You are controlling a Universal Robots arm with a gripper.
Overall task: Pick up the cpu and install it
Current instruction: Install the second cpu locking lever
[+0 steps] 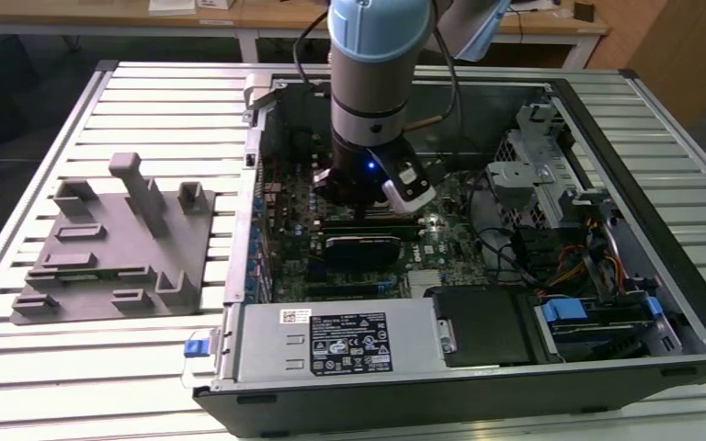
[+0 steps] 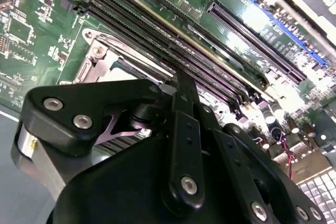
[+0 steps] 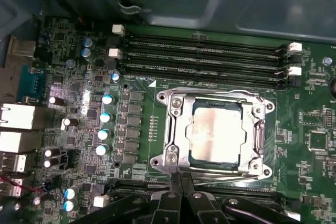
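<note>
Your cpu (image 3: 216, 132) lies flat inside the socket frame (image 3: 173, 129) at the motherboard's (image 3: 136, 129) middle — seated, by the look of it; the gripper (image 3: 181, 190) hovers just beside the frame's edge, fingers pressed together, holding nothing — likely released.

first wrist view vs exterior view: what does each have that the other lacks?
First wrist view: the cpu, silvery top up, lying inside the socket frame, with empty memory slots beside it and the gripper just off the frame's edge.
Exterior view: the grey plastic tray beside the computer case, the power supply, and the arm reaching down into the case.
Both: the green motherboard.
</note>
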